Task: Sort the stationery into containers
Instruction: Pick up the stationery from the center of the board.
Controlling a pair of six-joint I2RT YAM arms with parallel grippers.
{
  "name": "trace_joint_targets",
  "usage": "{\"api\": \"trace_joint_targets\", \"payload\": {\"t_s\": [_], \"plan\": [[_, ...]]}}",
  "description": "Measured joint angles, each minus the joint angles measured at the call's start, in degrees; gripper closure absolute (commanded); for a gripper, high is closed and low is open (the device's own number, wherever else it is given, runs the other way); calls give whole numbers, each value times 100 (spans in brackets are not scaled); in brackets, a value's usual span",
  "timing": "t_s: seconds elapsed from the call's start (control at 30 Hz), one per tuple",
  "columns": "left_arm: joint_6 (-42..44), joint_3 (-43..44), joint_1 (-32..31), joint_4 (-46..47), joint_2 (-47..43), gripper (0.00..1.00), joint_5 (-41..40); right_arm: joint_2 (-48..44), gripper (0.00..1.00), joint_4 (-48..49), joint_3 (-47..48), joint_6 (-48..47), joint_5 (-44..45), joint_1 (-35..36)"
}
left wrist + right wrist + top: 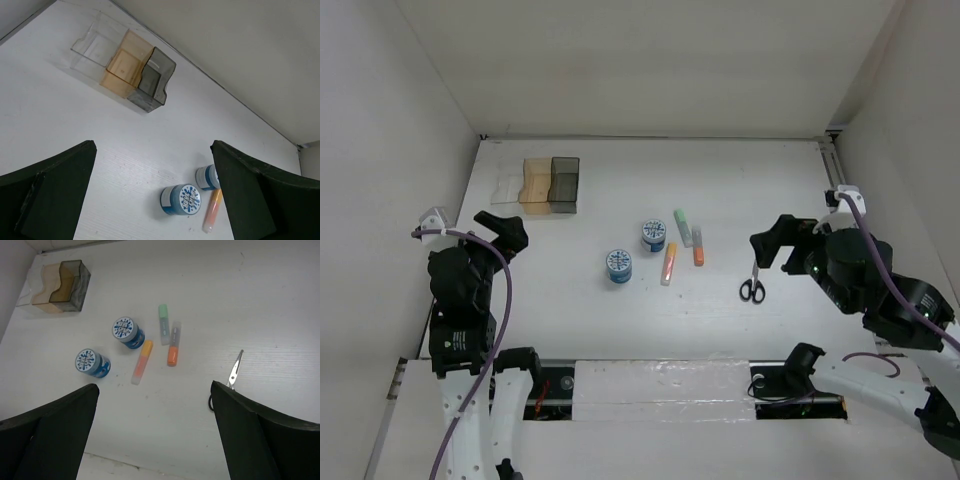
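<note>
Three joined bins stand at the back left: clear [508, 186], amber [535, 183], dark grey [564, 184]. They also show in the left wrist view [125, 67]. Two blue-and-white jars [653, 235] [618, 265] stand mid-table. Beside them lie a green-and-grey marker [683, 226], a grey-and-orange marker [698, 246] and a yellow-orange marker [669, 263]. Black-handled scissors [752, 284] lie to the right, closed. My left gripper [505, 232] is open and empty, left of the jars. My right gripper [775, 243] is open and empty, high above the table near the scissors [234, 370].
White walls close in the table at the back and on both sides. A rail [830, 165] runs along the right wall. The bins look empty in the left wrist view.
</note>
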Motion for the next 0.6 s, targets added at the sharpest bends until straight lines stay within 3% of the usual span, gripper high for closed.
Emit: {"api": "trace_joint_targets", "payload": {"t_s": [0.33, 0.47, 0.6], "plan": [[201, 0, 0, 83, 264, 0, 269, -354, 0, -2, -46, 17, -13, 0], [450, 52, -129, 149, 1014, 0, 686, -356, 0, 4, -188, 42, -92, 0], [551, 175, -890, 188, 2118, 0, 490, -284, 0, 37, -356, 74, -179, 0]]}}
